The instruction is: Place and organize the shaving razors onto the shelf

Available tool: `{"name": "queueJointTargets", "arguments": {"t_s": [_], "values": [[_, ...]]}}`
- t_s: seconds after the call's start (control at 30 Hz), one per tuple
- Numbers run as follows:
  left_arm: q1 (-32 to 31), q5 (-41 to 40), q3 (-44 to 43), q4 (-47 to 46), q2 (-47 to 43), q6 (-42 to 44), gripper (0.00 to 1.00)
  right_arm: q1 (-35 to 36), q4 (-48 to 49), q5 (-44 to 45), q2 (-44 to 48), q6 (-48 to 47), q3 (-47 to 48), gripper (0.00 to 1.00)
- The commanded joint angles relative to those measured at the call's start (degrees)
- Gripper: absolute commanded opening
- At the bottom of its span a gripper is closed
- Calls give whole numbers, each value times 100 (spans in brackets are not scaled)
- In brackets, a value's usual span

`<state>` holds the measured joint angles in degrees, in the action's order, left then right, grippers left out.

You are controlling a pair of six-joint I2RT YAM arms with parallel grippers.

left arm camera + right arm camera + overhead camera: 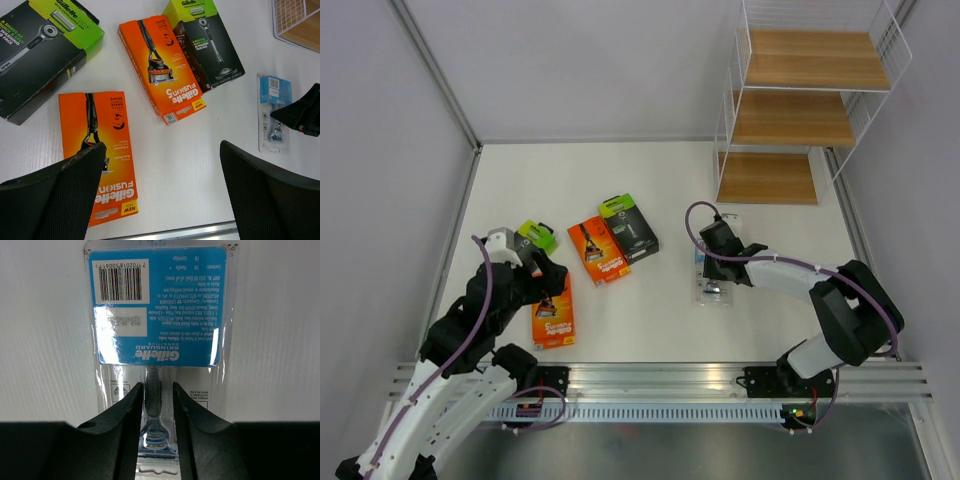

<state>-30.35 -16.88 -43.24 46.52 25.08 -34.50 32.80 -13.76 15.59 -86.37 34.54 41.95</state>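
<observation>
The clear blister razor pack with a blue card (157, 305) lies flat on the white table (650, 190). My right gripper (157, 390) is closing on its raised bubble, one finger each side of the razor handle, and sits low over the pack (712, 290). My left gripper (162, 146) hangs open above bare table, its left finger (75, 185) over the lower part of an orange razor card (115, 130). A second orange card (162, 67) and two black boxes with lime-green ends (40, 55) (207, 45) lie beyond it. The shelf (800, 110) stands at the far right with bare boards.
Grey walls close the table on the left, back and right. A metal rail (660, 380) runs along the near edge by the arm bases. The shelf's white wire foot (300, 25) shows at the top right of the left wrist view.
</observation>
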Motion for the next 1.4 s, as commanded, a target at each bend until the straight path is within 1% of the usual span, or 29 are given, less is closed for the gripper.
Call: {"name": "queueJointTargets", "arguments": {"t_s": [0.0, 0.03, 0.13, 0.2, 0.23, 0.3, 0.33, 0.47, 0.63, 0.77, 0.93, 1.03, 1.13, 1.17, 1.2, 1.23, 1.33, 1.37], "values": [[3, -236, 27, -20, 76, -180, 100, 113, 49, 259, -178, 26, 225, 37], [3, -262, 35, -12, 85, -188, 100, 174, -21, 382, -266, 35, 269, 36], [-6, -324, 44, -3, 24, -224, 100, 245, -127, 514, -424, -9, 331, 26], [3, -359, 62, -3, -21, -232, 99, 254, -232, 585, -486, -18, 383, 22], [-6, -368, 53, -3, -73, -250, 100, 254, -259, 646, -495, -9, 401, 15], [3, -394, 70, -3, -117, -259, 100, 262, -407, 699, -452, 26, 454, 7], [3, -395, 70, -12, -144, -276, 100, 262, -443, 682, -425, 35, 471, 1], [3, -430, 79, -3, -135, -285, 100, 271, -698, 577, -118, 157, 612, 0], [-6, -430, 79, -3, -74, -268, 100, 271, -725, 471, 734, 395, 709, 0], [3, -465, 71, -12, 23, -259, 99, 271, -847, 681, 1305, 448, 849, 1], [3, -456, 53, -20, 93, -250, 100, 262, -1164, 1059, 1763, 360, 1376, 0], [3, -447, 53, -12, 102, -241, 100, 262, -1024, 1244, 2149, 132, 1605, 0], [-6, -439, 53, -12, 128, -233, 100, 236, -953, 1463, 2431, -219, 2131, 1], [3, -421, 53, -12, 137, -241, 100, 227, -988, 1507, 2414, -420, 2315, 1], [3, -430, 53, -20, 146, -233, 100, 219, -1023, 1577, 2397, -509, 2752, 1], [3, -421, 53, -20, 181, -233, 100, 218, -1076, 1639, 2370, -597, 2974, 0], [3, -412, 44, -21, 252, -215, 100, 183, -1261, 2043, 2186, -913, 3783, 0], [3, -395, 35, -29, 295, -206, 100, 148, -1217, 2235, 2081, -1167, 4072, 0]]}}
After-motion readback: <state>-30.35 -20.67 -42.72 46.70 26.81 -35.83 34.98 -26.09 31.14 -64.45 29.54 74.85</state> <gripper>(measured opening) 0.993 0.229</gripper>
